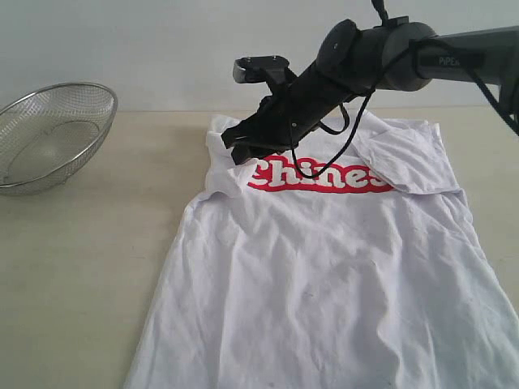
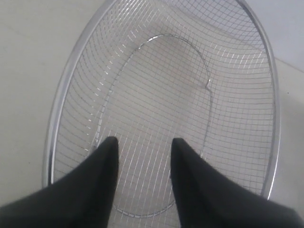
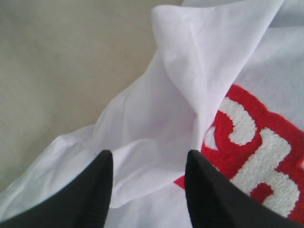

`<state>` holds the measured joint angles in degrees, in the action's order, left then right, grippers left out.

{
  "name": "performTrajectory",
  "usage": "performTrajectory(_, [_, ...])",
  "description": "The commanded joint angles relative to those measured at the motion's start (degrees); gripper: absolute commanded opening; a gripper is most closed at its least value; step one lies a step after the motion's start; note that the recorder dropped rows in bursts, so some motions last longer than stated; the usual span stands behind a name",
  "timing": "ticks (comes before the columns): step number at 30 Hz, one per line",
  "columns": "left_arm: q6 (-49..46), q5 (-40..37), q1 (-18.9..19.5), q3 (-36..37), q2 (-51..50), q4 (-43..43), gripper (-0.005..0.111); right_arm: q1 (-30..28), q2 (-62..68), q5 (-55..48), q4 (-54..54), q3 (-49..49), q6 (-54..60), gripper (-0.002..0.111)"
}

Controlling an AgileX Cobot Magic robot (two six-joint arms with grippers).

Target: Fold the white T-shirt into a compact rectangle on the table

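Note:
The white T-shirt lies face up on the table, its red lettered band across the chest and both sleeves turned inward. My right arm reaches across from the right, and my right gripper hangs over the folded-in sleeve on the shirt's left side. In the right wrist view my right gripper is open just above that white sleeve fold, holding nothing. My left gripper is open and empty above the wire-mesh bowl; it does not show in the exterior view.
The wire-mesh metal bowl stands at the table's far left, apart from the shirt. Bare tabletop lies between the bowl and the shirt's left edge. A black cable loops down from the right arm over the shirt's chest.

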<state>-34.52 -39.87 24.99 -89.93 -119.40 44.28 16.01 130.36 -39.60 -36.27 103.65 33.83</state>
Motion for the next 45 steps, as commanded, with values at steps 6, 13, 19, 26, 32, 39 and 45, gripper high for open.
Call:
performTrajectory(6, [-0.17,-0.08,0.08,0.65,0.08,-1.7,0.036,-0.04,-0.6,-0.26,-0.15,0.35,0.15,0.042])
performTrajectory(13, [-0.17,0.87,0.08,0.65,-0.18,-1.7,0.036,-0.04,-0.6,-0.26,-0.26,0.35,0.16,0.042])
performTrajectory(19, [-0.17,1.4,-0.23,0.65,-2.58,-1.51,0.036,-0.04,-0.6,-0.26,-0.26,0.35,0.16,0.042])
performTrajectory(26, [-0.17,-0.22,-0.28,0.65,-4.27,-1.51,0.036,-0.04,-0.6,-0.26,-0.26,0.35,0.16,0.042])
performTrajectory(32, [-0.17,-4.43,-2.2,0.65,-4.27,-1.07,0.028,-0.04,-0.6,1.07,-0.26,0.35,0.16,0.042])
performTrajectory(39, [0.55,-4.99,-7.03,1.43,-4.27,0.0,0.008,-0.04,-0.6,2.02,-0.58,0.35,0.16,0.042])
performTrajectory(45, [0.72,-3.75,-10.18,2.73,-4.41,0.66,0.004,-0.04,-0.6,2.14,-0.59,0.35,0.16,0.042])
